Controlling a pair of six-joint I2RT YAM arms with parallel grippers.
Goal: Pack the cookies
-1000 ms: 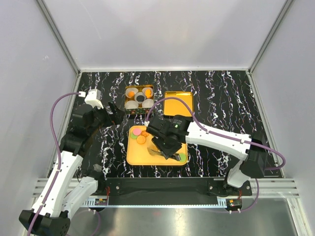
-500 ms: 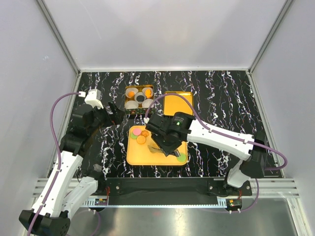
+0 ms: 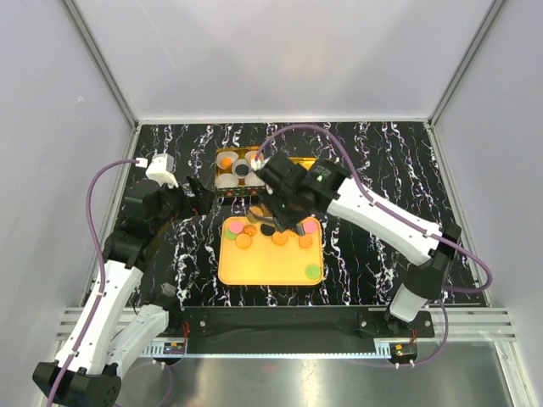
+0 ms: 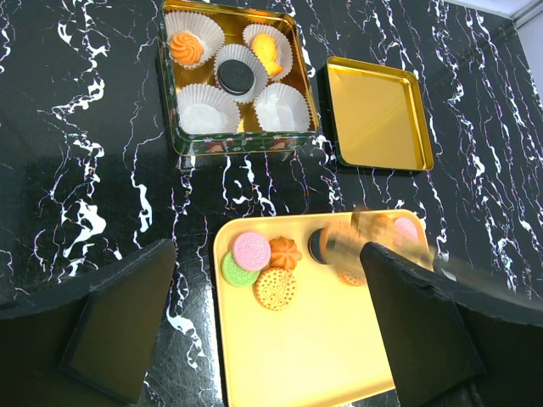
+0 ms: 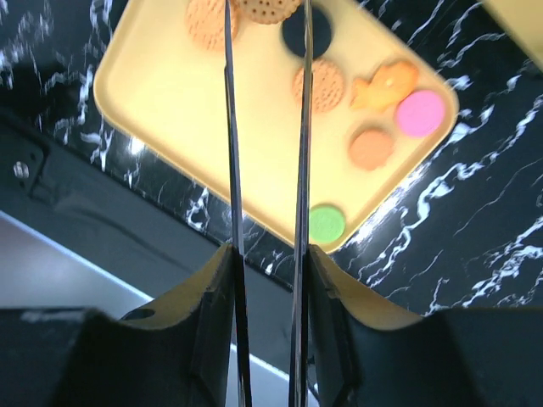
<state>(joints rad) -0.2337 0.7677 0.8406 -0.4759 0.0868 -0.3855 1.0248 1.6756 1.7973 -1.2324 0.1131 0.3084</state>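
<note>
Several cookies lie on the yellow tray [image 4: 280,356]: a pink one [image 4: 252,250], a green one [image 4: 236,272], an orange swirl [image 4: 286,252], a tan biscuit [image 4: 276,289] and a black one [image 4: 315,245]. My right gripper [image 3: 260,217] hangs over the tray's far edge, its thin blades shut on a tan dotted cookie [image 5: 261,7]. In the left wrist view it is only a blur. My left gripper [image 4: 267,339] hovers wide open off the tray's far left corner, holding nothing. The gold tin [image 4: 170,102] holds paper cups, three with cookies, two empty [image 4: 206,108].
The tin's lid [image 4: 377,114] lies open side up to the right of the tin. More cookies sit on the tray's right side: pink [image 5: 420,112], fish-shaped [image 5: 386,83], brown [image 5: 371,147] and green [image 5: 327,223]. Black marbled tabletop [image 3: 382,170] surrounds everything.
My right arm has swung from the tray's near right part up to its far edge, toward the tin. The left arm has not moved.
</note>
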